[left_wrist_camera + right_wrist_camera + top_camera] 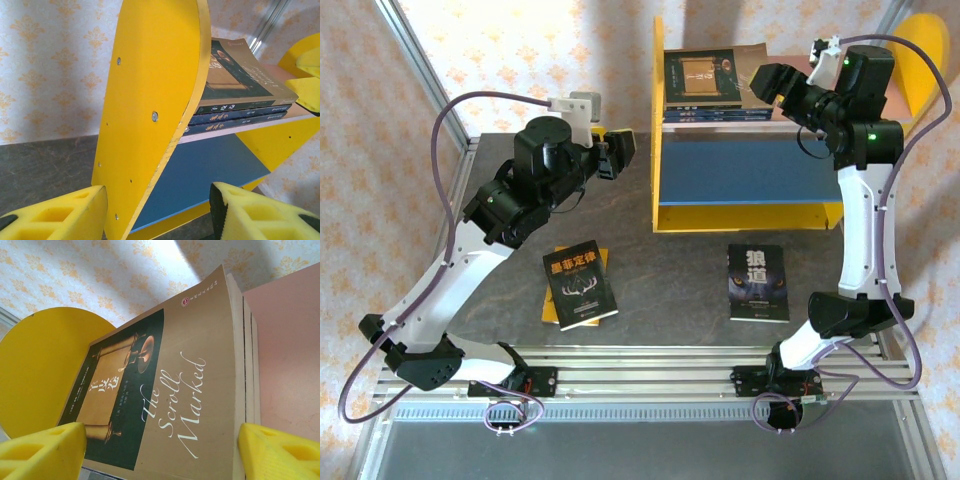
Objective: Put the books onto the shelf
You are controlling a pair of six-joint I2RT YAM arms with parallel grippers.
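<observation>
- Stage of task: partly done. A stack of 3 books (705, 85) lies flat on the pink board (290, 340) of the shelf (658, 120), with the brown "The Scroll Marked" book (200, 380) uppermost. The blue board (750, 170) sits below it.
- Right pincer (162, 440): at the right end of the stack, jaws apart, with the stack's near end framed between them. Whether the pads touch the books cannot be told; the stack appears to rest on the board by its own weight. Judged step: setting down or squaring this stack.
- Left pincer (618, 150): raised above the table (670, 290) just left of the shelf, jaws apart and empty, facing the yellow side panel (150, 100).
- Books on the table: the black book with yellow title (580, 285) lies on a plain yellow book (551, 300) near the left arm. The dark blue wolf book (758, 283) lies in front of the shelf near the right arm. All 3 are well apart from both pincers.
- Next move, as judged: the right pincer backs clear of the stack, then 1 pincer descends to a table book. Thin, flat books call for a grip at an edge, and the black book must lift off the yellow book without dragging it.
</observation>
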